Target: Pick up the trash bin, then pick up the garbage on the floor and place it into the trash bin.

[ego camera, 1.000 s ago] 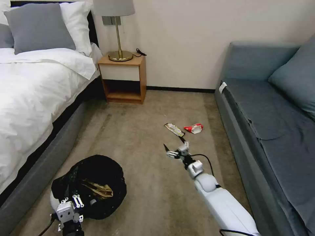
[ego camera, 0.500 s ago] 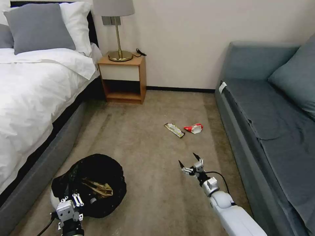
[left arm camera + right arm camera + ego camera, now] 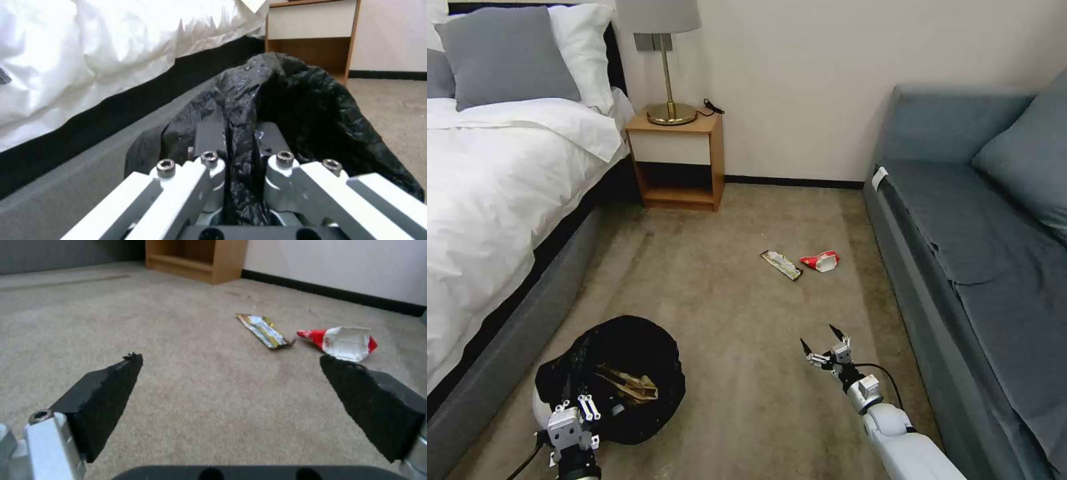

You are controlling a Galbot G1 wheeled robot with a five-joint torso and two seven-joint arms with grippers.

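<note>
The flat brown-and-white wrapper (image 3: 781, 265) and the crushed red-and-white packet (image 3: 820, 261) lie side by side on the carpet, close but apart, at about twelve o'clock from the right gripper (image 3: 824, 347) and well ahead of it. Both look feather-light, thin and crinkly, likely slippery film; the wrapper lies so flat that a pinch would probably have to come across its narrow width or at a raised end, while the packet's puffed, crumpled body offers an easier bite at its middle. The trash bin (image 3: 610, 377), a light white tub with a soft black bag folded over the rim, sits low at about nine o'clock from the right gripper; brown crumpled paper (image 3: 627, 385) already rests inside. The left gripper (image 3: 240, 146) is clamped on the bag-covered rim at the bin's near edge. The right gripper's jaws stand wide apart, empty, pointing toward the two pieces. Compared with a second ago, the right arm has drawn back toward the robot, from just short of the wrapper to well clear of it; bin and litter have not shifted.
</note>
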